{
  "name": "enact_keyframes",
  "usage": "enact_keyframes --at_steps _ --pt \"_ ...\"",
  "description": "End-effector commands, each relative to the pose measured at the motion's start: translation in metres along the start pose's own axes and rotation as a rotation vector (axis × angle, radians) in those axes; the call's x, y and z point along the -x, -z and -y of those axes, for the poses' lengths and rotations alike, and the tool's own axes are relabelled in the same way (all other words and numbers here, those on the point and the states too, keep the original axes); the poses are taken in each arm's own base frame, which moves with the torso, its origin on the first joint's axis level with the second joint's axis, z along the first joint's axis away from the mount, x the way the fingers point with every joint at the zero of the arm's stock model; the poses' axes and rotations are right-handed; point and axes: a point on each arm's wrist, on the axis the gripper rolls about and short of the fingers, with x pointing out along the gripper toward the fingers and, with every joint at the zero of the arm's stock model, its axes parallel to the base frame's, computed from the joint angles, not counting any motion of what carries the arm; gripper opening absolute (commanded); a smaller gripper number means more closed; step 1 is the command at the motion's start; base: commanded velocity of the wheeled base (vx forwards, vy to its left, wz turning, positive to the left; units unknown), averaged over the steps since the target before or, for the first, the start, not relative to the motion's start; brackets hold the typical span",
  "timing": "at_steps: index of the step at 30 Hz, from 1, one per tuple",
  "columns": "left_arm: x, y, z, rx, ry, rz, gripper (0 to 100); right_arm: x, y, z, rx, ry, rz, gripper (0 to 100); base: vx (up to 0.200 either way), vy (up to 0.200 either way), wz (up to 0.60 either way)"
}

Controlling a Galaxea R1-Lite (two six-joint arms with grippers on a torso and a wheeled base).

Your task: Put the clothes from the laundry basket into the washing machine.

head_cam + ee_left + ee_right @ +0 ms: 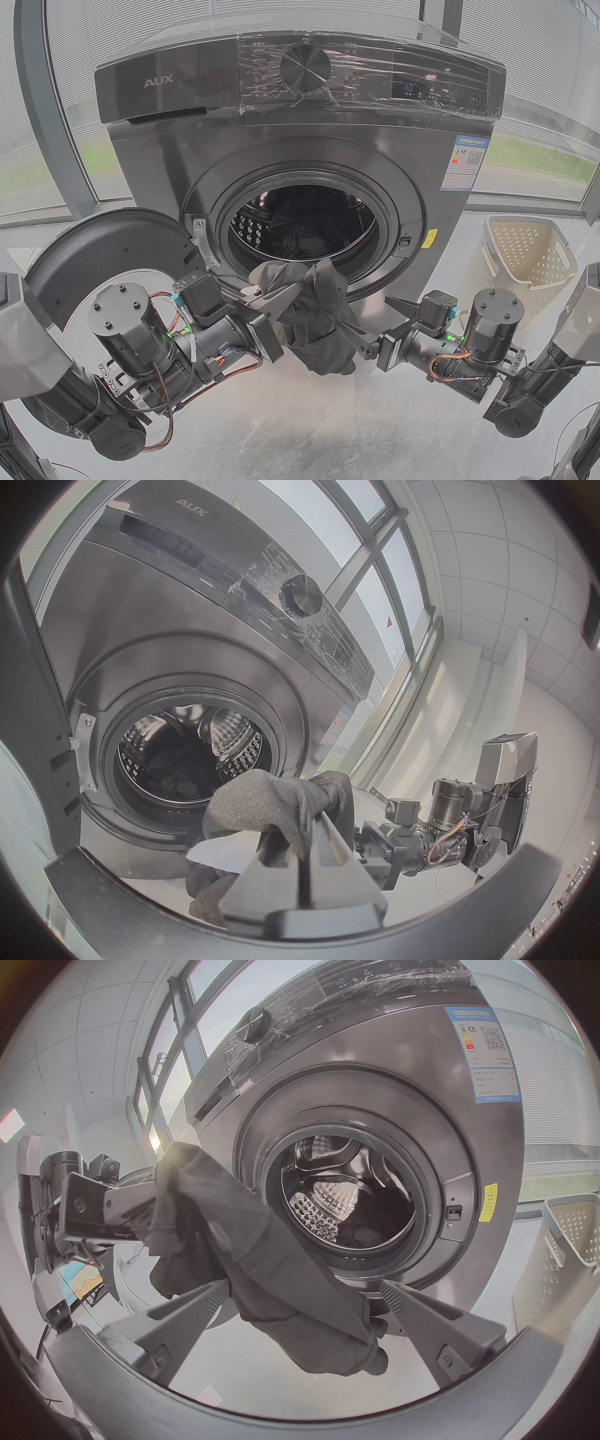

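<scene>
In front of the washing machine (300, 137), just below the lip of its round opening, you have the left end effector (294, 289) clamped shut on a dark grey garment (319, 325). From your left wrist view the two fingers are pressed together with a fold of the cloth bunched over their tips. The rest of the garment hangs down from that grip above the floor (300, 425), clear of the drum (306, 222).

Your right end effector (365, 312) is on the other side of the same garment with its fingers spread wide. In your right wrist view the cloth hangs between those two fingers. You cannot tell from these views whether either finger is touching it.

The machine's door (106, 250) is swung fully open on your left, behind the left arm. Inside the drum some dark clothing (300, 228) already lies toward the back. The laundry basket (531, 250), pale and perforated, stands on the floor to the right of the machine, well apart from both end effectors.
</scene>
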Motion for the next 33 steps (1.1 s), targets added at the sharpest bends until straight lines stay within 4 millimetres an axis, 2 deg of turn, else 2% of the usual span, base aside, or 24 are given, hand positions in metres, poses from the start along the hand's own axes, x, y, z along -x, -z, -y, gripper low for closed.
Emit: enact_keyframes --at_steps 1,8,13,33 --pt "0.002 -0.001 0.001 -0.001 0.009 0.000 0 -0.004 -0.003 0.004 -0.002 0.012 0.013 100 0.000 0.000 0.00" --pt "0.001 -0.001 0.000 -0.001 0.008 -0.002 0 -0.011 0.003 0.012 -0.001 0.039 0.000 100 0.000 0.000 0.00" --pt "0.000 -0.002 0.002 -0.002 0.019 0.005 0 -0.025 0.015 0.015 0.012 0.047 -0.025 100 0.000 0.000 0.00" --pt "0.003 -0.006 0.003 -0.003 0.022 0.015 0 -0.061 0.050 0.016 0.019 0.040 -0.081 100 0.000 0.000 0.00"
